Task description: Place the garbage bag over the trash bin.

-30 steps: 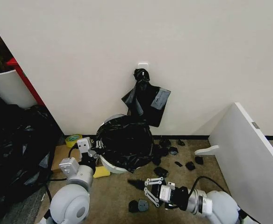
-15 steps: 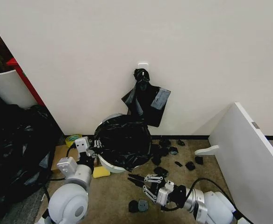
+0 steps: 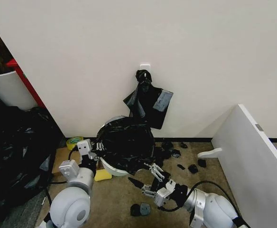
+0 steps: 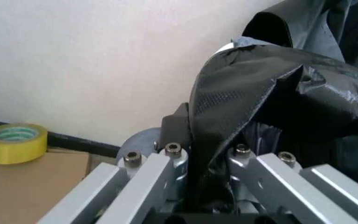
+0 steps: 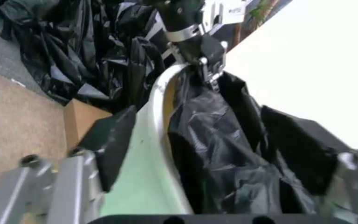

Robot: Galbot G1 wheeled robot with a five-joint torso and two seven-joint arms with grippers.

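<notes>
Trash bin: the round white trash bin (image 3: 111,167) stands upright on the floor by the wall, its mouth hidden under black plastic; in the right wrist view its pale green-tinted side (image 5: 148,177) runs between the right jaws.
Garbage bag: the glossy black garbage bag (image 3: 125,142) is draped over the bin's upper part and mouth, bulging above the white rim; its crinkled folds show close up in the left wrist view (image 4: 253,88).
Left gripper: the left gripper (image 3: 94,153) sits at the bin's left edge, jaws clamped on a fold of the bag, the plastic pinched between them (image 4: 207,172).
Right gripper: the right gripper (image 3: 145,179) is low in front of the bin, on its right side, jaws spread apart with the bin's edge and the bag between them (image 5: 195,154).
Floor: brown carpet (image 3: 119,199) with small black scraps (image 3: 192,168) scattered to the right of the bin.
Nearby: a yellow tape roll (image 3: 74,141) on cardboard at the wall; a knotted bunch of black bags (image 3: 148,97) hangs above the bin; a heap of black plastic (image 3: 13,152) lies far left; a white board (image 3: 252,161) leans at right.
</notes>
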